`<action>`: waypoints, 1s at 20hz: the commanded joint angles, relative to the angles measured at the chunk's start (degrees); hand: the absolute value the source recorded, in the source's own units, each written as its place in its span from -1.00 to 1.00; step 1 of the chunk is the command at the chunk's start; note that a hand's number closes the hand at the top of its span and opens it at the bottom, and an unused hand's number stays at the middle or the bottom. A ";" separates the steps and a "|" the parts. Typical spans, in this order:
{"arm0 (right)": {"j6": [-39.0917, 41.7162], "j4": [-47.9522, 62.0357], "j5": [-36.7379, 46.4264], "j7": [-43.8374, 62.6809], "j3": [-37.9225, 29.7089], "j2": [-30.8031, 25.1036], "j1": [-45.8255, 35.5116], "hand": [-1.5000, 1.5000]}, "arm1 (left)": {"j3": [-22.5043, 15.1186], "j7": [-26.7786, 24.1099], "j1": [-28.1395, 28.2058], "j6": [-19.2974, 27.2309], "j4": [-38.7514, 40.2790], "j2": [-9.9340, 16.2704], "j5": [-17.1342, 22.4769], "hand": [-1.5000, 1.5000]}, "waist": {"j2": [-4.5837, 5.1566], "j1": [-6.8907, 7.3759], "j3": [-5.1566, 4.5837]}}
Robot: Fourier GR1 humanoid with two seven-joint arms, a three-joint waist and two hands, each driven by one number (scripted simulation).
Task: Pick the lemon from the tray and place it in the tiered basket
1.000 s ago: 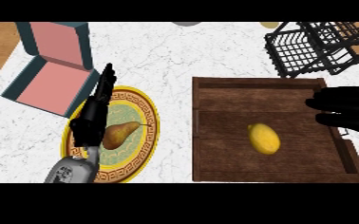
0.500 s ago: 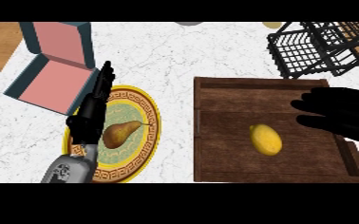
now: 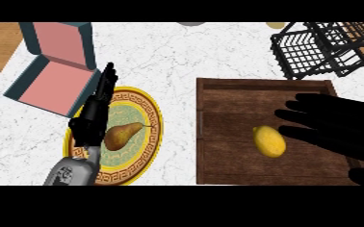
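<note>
The lemon (image 3: 269, 141) lies on the floor of the wooden tray (image 3: 227, 166), near the middle from left to right and nearer its front edge than its back. The right hand (image 3: 328, 124) sits over the tray just right of the lemon, fingers spread and fairly straight, pointing left; the lowest fingertips (image 3: 287, 131) appear to touch or just overlap the lemon's right side, though the dark shape makes contact hard to judge. It has nothing in its grasp. Left of the tray, the left hand (image 3: 93, 118) lies over a yellow patterned plate (image 3: 146, 146) with fingers straight and extended away from the robot, holding nothing; a pear (image 3: 121, 134) rests on the plate just beside it. Beyond the tray's far right corner stands the black tiered basket (image 3: 313, 50) on the desk (image 3: 177, 57). Far left of the tray sits an open pink box (image 3: 53, 72).
</note>
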 commanded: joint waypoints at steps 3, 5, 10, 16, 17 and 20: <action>-10.04 13.24 12.13 -20.14 2.85 -5.86 -0.04 -1.00 | 0.45 1.62 -0.54 0.18 -0.87 -0.59 -0.62 0.00 | -0.23 -0.36 -0.15; -15.75 14.84 15.38 -21.15 5.89 -5.18 4.73 -1.00 | -0.34 5.90 2.35 -0.86 -7.58 1.68 -0.88 0.00 | -0.44 -0.12 -0.12; -19.58 21.95 18.06 -23.01 10.68 -2.71 1.14 -1.00 | 0.76 1.58 4.22 -1.41 -5.08 0.78 -0.94 0.00 | -0.39 -0.30 -0.24; -20.95 27.76 18.56 -28.90 11.64 -4.22 -0.17 -1.00 | 1.74 1.86 1.95 -1.96 -2.62 -0.05 -1.51 0.00 | -0.47 -0.82 -0.25; -23.03 28.44 20.37 -27.85 15.09 -1.60 -0.55 -1.00 | 1.38 -0.34 -0.36 -1.19 0.88 -1.63 -2.23 0.00 | -0.36 -0.81 -0.26; -23.79 31.28 19.61 -31.02 13.65 -2.65 -1.16 -1.00 | 0.37 4.09 3.31 -0.69 -6.55 -1.23 -2.94 0.00 | -0.53 -0.61 -0.24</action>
